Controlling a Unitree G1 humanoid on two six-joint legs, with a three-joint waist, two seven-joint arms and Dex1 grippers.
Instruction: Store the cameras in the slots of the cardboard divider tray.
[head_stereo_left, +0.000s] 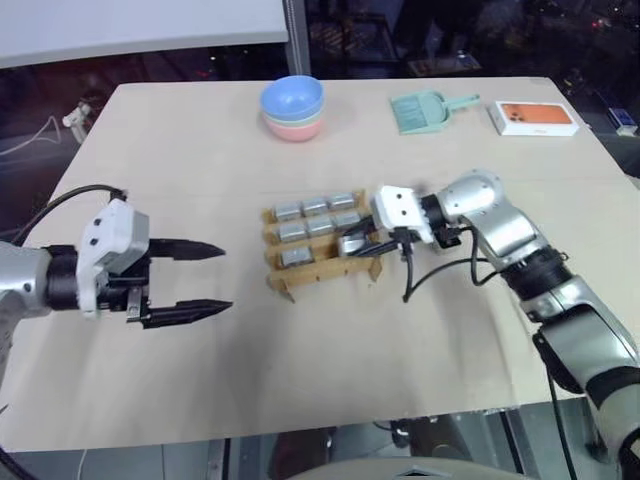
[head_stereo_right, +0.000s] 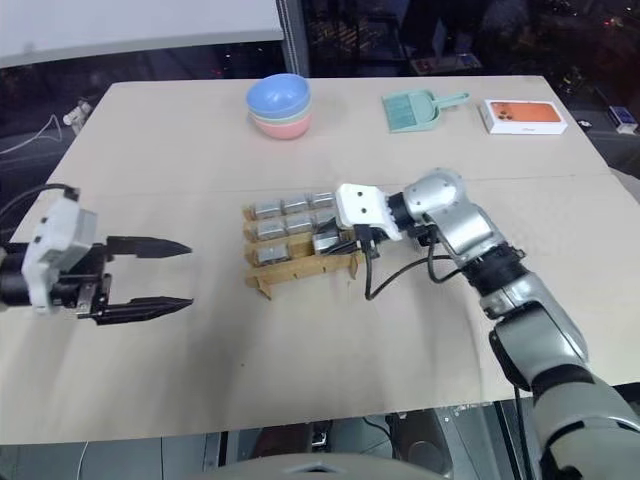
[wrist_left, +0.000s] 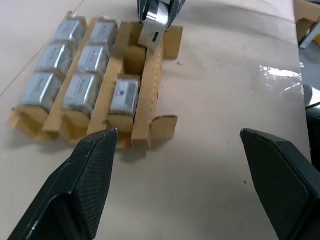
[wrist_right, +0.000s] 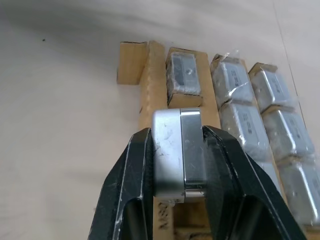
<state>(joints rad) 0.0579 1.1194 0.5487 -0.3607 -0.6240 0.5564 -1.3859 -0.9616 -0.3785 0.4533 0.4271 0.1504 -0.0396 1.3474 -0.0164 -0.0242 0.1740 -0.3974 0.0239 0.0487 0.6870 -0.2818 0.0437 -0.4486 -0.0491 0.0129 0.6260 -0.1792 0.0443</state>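
Right wrist view: camera (wrist_right: 177, 150) between right claw (wrist_right: 176, 192) fingers

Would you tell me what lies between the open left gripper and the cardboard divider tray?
Bare tabletop separates the left gripper from the cardboard divider tray, seen from the left eye.

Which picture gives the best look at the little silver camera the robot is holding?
The right wrist view: the held camera sits close up, clamped between the right gripper jaws above the cardboard divider tray. The left wrist view catches it partly at the frame's edge; both eye views show it small.
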